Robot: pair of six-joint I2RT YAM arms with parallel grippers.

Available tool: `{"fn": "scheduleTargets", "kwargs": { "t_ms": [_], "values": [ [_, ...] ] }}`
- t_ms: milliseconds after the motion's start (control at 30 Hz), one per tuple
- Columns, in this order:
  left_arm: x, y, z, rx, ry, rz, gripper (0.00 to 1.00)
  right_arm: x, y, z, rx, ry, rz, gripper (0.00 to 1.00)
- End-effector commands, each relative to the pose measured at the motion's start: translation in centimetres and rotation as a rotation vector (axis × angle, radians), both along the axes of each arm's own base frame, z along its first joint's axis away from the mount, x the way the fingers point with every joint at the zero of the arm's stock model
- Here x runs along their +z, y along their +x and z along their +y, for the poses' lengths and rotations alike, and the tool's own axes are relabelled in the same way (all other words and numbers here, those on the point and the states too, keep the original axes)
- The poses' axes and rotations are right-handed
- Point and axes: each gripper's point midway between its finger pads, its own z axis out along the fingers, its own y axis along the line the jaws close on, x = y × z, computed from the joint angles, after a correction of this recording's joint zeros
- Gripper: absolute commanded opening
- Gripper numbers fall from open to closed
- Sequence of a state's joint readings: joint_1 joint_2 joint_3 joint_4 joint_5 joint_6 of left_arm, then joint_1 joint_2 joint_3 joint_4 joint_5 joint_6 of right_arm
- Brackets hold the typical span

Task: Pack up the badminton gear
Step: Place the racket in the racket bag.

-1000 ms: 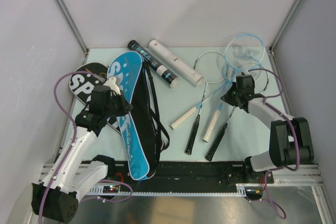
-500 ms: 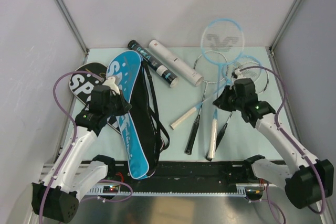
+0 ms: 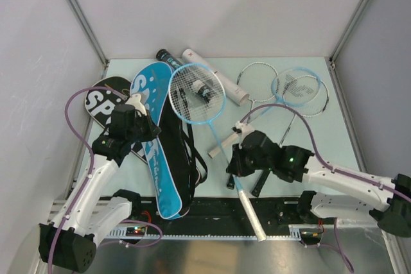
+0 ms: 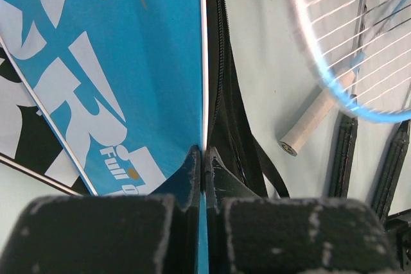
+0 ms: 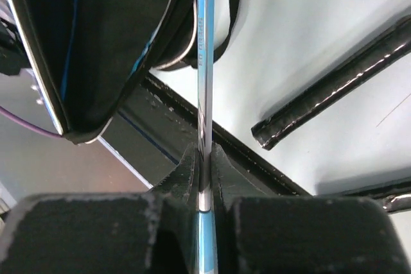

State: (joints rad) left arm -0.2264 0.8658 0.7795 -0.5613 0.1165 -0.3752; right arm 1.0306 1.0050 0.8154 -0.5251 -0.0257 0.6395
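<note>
Left gripper [image 3: 140,108] is pinched shut on the raised edge of the blue SPORT bag [image 3: 153,134] (zip side open, black lining exposed). Right gripper [image 3: 236,170] clamps the shaft of the blue-framed racket [image 3: 196,93], which is tilted: head above the bag's mouth and the black tube [image 3: 168,58], white handle overhanging the near rail [image 3: 215,208].

Both arms share one build: white, rounded link shells joined by black joint housings. The left arm [image 3: 96,183] and the right arm [image 3: 347,181] each carry a purple cable [image 3: 69,115] that loops loose from behind the fingers back along the links. A small green light [image 3: 290,156] glows on a black housing just behind the right fingers [image 5: 185,171]. The left fingers [image 4: 191,174] are likewise black, blunt wedges scuffed with pale scratches. Behind each pair sits a worn black block [image 4: 96,235].
</note>
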Motion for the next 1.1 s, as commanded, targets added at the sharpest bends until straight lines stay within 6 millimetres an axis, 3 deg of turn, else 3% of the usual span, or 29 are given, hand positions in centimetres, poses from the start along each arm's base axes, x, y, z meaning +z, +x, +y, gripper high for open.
{"fn": "scheduleTargets", "kwargs": {
  "t_ms": [0,167,467,800,933,1067],
  "values": [
    [1.7,0.9,-0.1,-0.003,-0.018,-0.085,0.0,-0.9,0.2,1.1,-0.077,-0.026,-0.036,0.0],
    [1.7,0.9,-0.1,-0.004,-0.021,-0.082,0.0,-3.3,-1.4,1.4,-0.071,-0.068,-0.001,0.0],
    [1.8,0.8,-0.6,-0.029,-0.034,-0.083,0.0,-4.3,-4.1,3.5,0.004,-0.055,0.046,0.0],
    [1.4,0.5,-1.6,-0.076,-0.071,-0.069,0.0,-3.3,-3.6,7.3,0.054,-0.025,0.054,0.0],
    [1.1,0.3,-2.3,-0.102,-0.1,-0.054,0.0,-2.8,-2.7,8.9,0.073,-0.013,0.039,0.0],
    [0.7,0.1,-3.0,-0.122,-0.139,-0.022,0.0,-0.9,-0.8,10.7,0.065,0.053,0.013,0.0]
  ]
}}
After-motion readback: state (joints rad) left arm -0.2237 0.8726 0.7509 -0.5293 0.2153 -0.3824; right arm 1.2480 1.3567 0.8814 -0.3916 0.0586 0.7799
